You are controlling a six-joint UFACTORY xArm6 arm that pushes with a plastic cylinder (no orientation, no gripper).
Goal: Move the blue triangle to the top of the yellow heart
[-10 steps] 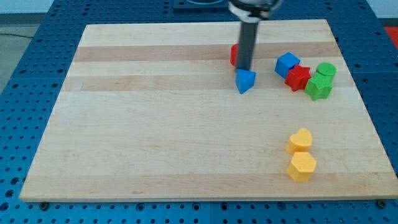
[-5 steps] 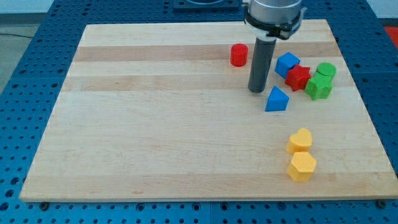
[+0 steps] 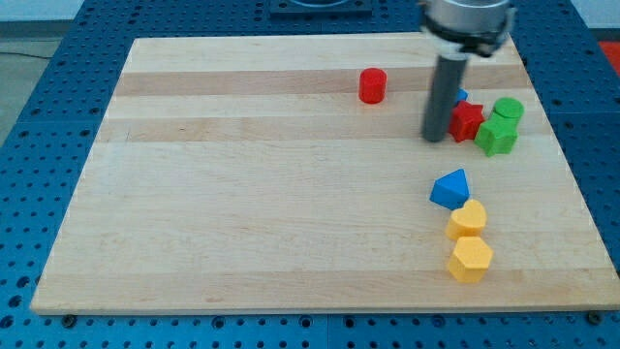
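Note:
The blue triangle lies on the wooden board, touching the upper left of the yellow heart. My tip is above the triangle toward the view's top, clearly apart from it, just left of the red star. The rod hides most of a blue block behind it.
A yellow hexagon sits right below the heart. A red cylinder stands near the top middle. Two green blocks cluster right of the red star. The board's right edge is close by.
The blue triangle slid down and right from near the red cylinder to the yellow heart. My tip moved right, then stayed up by the red star while the triangle ended lower.

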